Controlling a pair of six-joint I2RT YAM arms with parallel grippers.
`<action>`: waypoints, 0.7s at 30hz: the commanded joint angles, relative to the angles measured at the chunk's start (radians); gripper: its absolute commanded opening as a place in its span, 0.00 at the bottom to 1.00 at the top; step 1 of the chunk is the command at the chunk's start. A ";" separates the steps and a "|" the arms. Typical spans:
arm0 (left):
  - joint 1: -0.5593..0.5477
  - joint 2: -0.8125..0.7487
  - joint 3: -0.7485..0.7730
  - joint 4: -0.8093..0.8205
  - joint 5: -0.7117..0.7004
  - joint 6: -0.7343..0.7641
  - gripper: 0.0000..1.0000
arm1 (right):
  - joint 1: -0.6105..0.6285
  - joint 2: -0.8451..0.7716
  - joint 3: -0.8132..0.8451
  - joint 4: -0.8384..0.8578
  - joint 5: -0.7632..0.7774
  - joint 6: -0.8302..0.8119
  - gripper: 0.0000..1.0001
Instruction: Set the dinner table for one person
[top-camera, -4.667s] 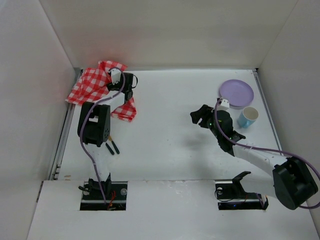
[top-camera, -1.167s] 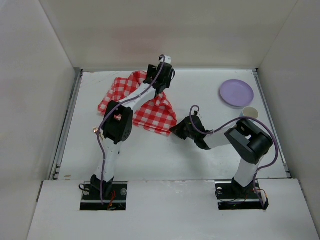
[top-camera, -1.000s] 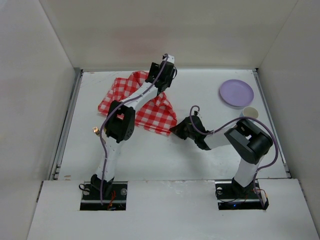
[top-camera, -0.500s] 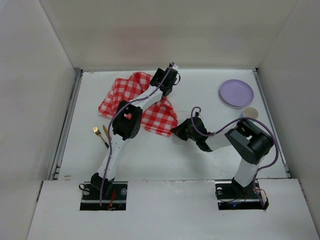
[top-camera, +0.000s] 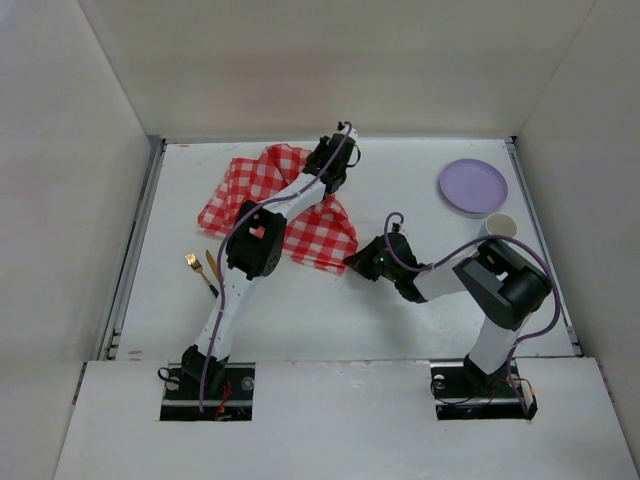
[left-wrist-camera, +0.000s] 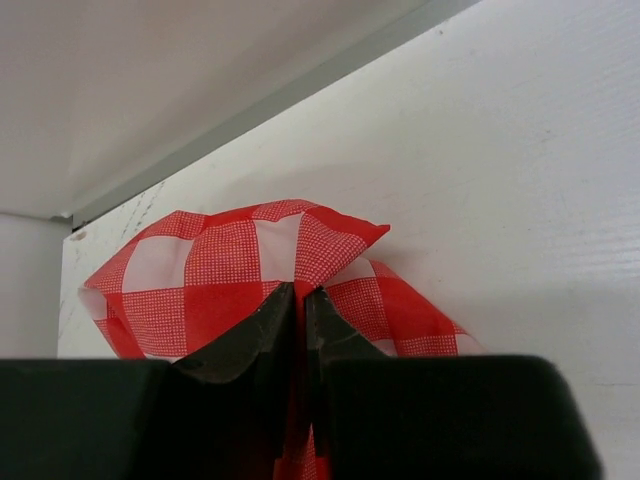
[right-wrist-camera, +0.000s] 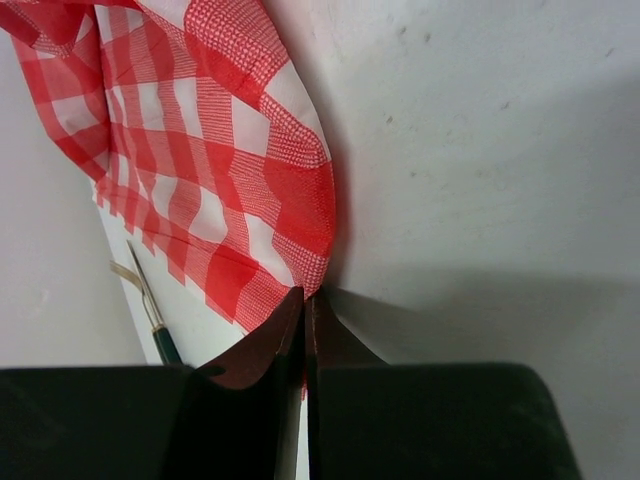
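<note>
A red-and-white checked cloth (top-camera: 300, 215) lies partly spread on the white dinner table (top-camera: 330, 310), left of centre. My left gripper (top-camera: 335, 158) is shut on the cloth's far edge (left-wrist-camera: 250, 270), its jaws pinching a fold. My right gripper (top-camera: 352, 262) is shut on the cloth's near right corner (right-wrist-camera: 290, 240), low at the table. A lilac plate (top-camera: 472, 186) lies at the far right, with a light blue cup (top-camera: 500, 226) just in front of it, partly behind my right arm.
A gold fork with a dark handle (top-camera: 198, 271) lies on the table at the left, also seen past the cloth in the right wrist view (right-wrist-camera: 150, 310). Metal rails run along the table's side edges (top-camera: 133, 250). White walls enclose the table.
The cloth has been dragged from the far left corner toward the middle and spread out. Over the last second my left gripper moved slightly right; the fork has come into view.
</note>
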 joint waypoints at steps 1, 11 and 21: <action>-0.002 -0.104 0.026 0.039 -0.046 -0.014 0.06 | -0.059 -0.076 0.062 -0.041 -0.026 -0.062 0.06; 0.114 -0.313 0.422 -0.162 0.046 -0.377 0.03 | -0.281 -0.145 1.064 -0.857 0.197 -0.600 0.02; 0.372 -0.935 -0.472 0.078 0.157 -1.095 0.02 | -0.107 -0.307 0.923 -0.658 0.541 -1.245 0.03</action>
